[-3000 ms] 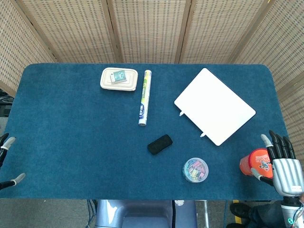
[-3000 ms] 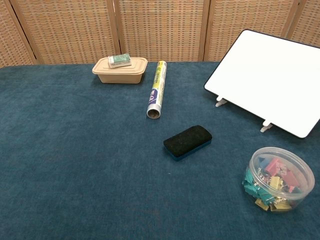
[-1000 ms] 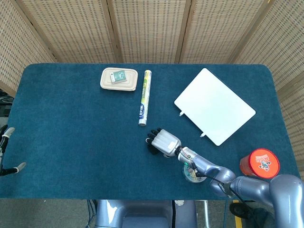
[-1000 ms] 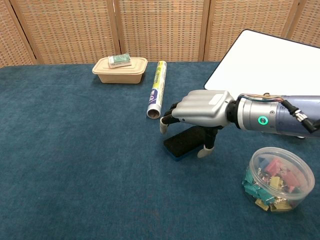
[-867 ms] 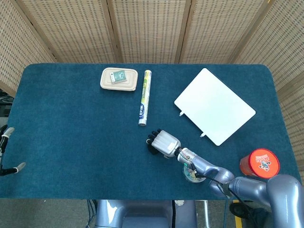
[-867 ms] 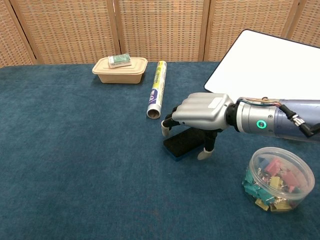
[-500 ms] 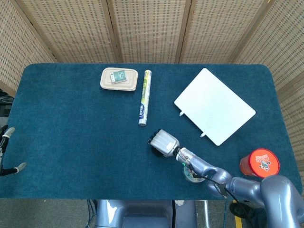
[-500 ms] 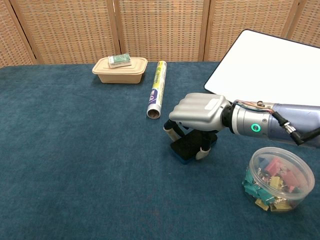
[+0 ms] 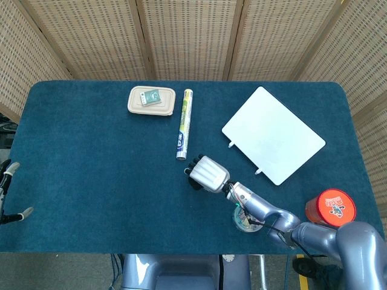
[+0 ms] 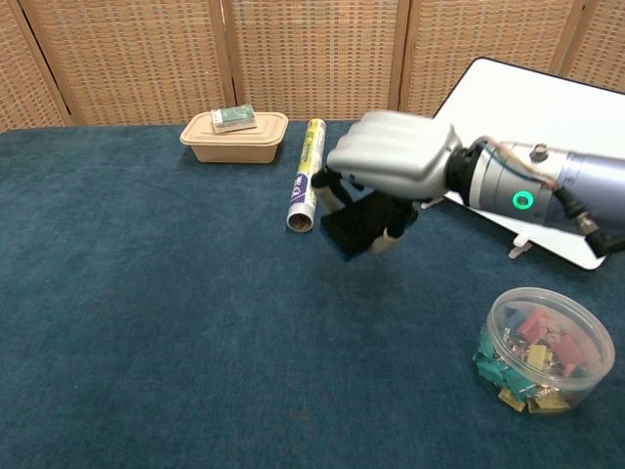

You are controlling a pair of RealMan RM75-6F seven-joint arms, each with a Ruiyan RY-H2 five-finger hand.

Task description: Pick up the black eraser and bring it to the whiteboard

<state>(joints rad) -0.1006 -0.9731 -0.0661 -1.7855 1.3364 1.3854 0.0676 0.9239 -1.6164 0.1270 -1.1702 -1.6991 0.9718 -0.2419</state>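
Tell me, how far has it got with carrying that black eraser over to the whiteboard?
The pickup looks done: the right hand grips the black eraser, which hangs clear of the blue table in the chest view. The carry is in hand. The whiteboard lies apart on the hand's right, so the eraser is not there yet. The left hand sits at the table's edge, holding nothing.

Black eraser (image 10: pixel 354 227), white whiteboard (image 9: pixel 273 134), blue table (image 9: pixel 91 175).
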